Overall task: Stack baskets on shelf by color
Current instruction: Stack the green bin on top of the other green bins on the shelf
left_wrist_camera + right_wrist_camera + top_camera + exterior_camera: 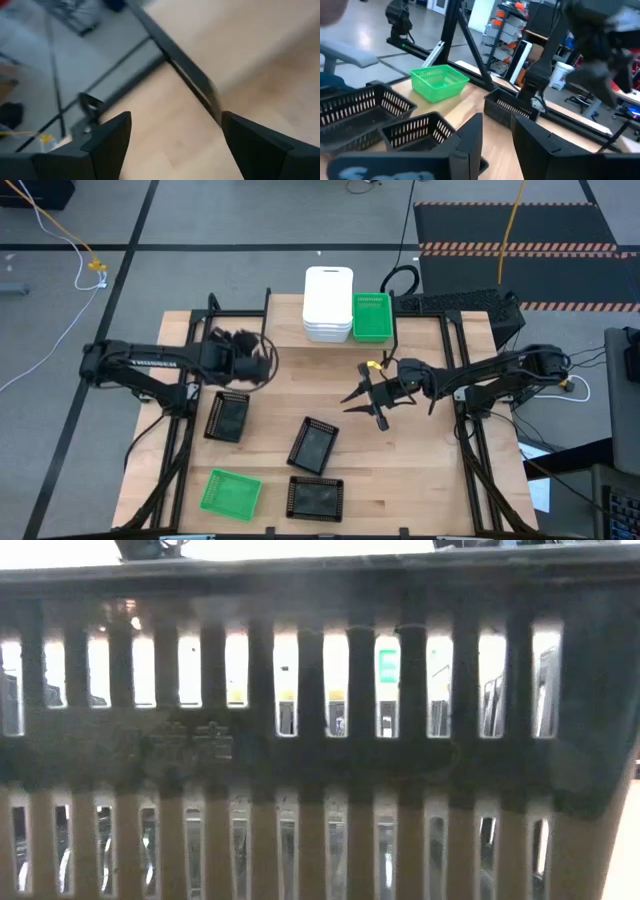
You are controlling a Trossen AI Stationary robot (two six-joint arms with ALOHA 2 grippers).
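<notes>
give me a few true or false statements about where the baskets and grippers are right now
1. A stack of white baskets sits on the shelf. True.
2. Three green baskets lie loose on the table. False: one loose green basket lies near the front edge; the other green is on the shelf beside the white stack.
3. Three black baskets lie loose on the table. True.
4. The right gripper holds a black basket. False: nothing is between its fingers.
5. The left gripper is shut. False: its fingers stand wide apart and empty.
</notes>
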